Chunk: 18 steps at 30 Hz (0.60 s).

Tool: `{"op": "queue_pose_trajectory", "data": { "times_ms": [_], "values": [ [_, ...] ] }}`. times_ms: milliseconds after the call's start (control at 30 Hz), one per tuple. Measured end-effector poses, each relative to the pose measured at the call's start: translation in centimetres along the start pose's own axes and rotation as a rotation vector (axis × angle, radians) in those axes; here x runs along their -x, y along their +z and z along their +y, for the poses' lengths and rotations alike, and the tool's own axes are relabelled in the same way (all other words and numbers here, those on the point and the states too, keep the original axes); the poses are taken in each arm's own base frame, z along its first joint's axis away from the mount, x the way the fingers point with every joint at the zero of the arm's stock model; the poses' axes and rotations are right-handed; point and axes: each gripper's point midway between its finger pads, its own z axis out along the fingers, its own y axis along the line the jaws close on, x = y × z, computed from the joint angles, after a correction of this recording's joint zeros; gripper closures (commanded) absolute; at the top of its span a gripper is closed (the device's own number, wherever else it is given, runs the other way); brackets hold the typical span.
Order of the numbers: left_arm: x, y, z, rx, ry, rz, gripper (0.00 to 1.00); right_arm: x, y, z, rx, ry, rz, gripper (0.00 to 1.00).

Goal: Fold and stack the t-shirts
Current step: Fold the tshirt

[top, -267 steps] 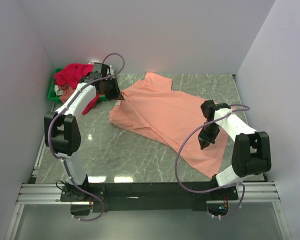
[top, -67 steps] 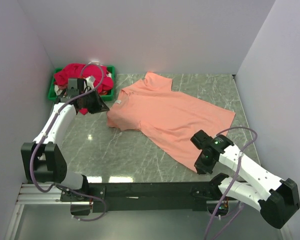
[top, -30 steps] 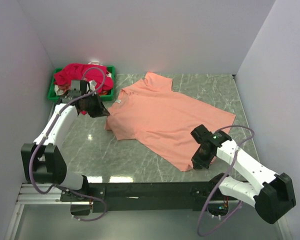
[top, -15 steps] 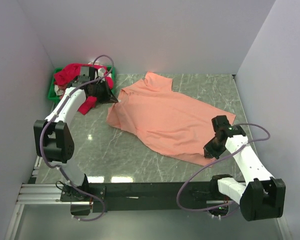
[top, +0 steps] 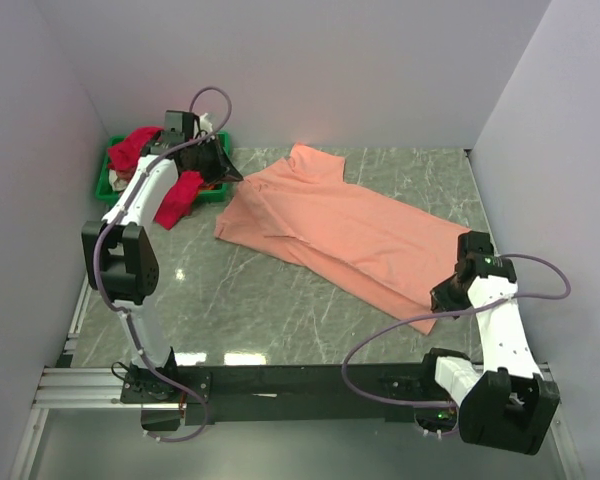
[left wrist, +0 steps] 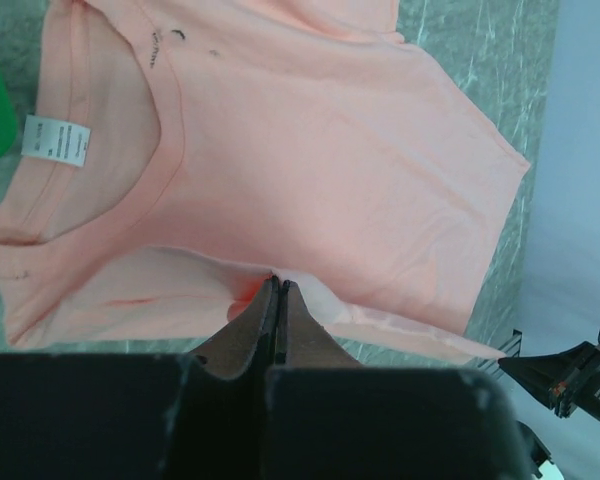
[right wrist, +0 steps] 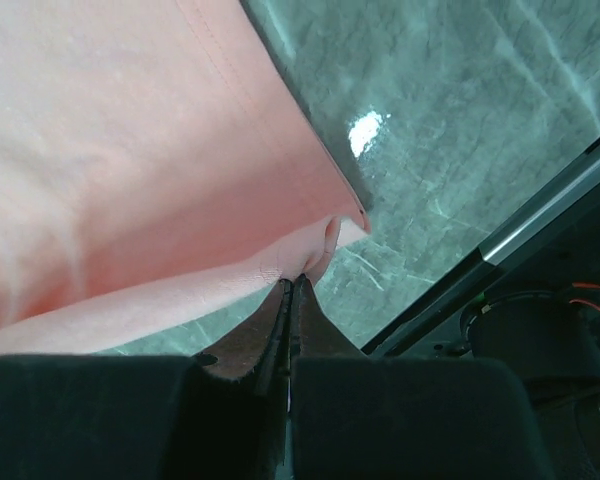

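The salmon-peach t-shirt [top: 340,225] lies stretched in a diagonal across the marble table, collar at the back left. My left gripper [top: 235,178] is shut on the t-shirt's cloth edge below the collar [left wrist: 278,283], close to the bin. Shut as well, my right gripper [top: 438,300] pinches the hem corner [right wrist: 294,282] near the front right; a shadow shows under that edge. Crimson-pink t-shirts [top: 138,148] are heaped in the green bin, and one [top: 185,192] hangs over its front edge beside my left arm.
The green bin [top: 105,183] stands in the back left corner against the wall. Bare marble table [top: 240,300] lies in front of the shirt. The black frame rail [top: 310,378] runs along the near edge, close behind my right gripper. White walls enclose three sides.
My right gripper moved a little further to the right, dragging the hem. My left gripper moved toward the back by the bin. The salmon shirt is now drawn out longer.
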Motion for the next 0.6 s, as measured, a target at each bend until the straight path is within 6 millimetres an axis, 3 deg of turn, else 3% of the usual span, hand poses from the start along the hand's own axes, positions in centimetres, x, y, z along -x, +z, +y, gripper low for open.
{"op": "queue_pose_trajectory", "data": {
  "times_ms": [267, 600],
  "values": [
    [1.0, 3.4, 0.7, -0.025, -0.006, 0.039, 0.99, 1.5, 0.7, 0.1, -0.045, -0.009, 0.005, 1.00],
    [1.3, 5.3, 1.5, -0.018, -0.014, 0.060, 0.99, 2.2, 2.3, 0.8, -0.073, -0.040, 0.030, 1.00]
  ]
}}
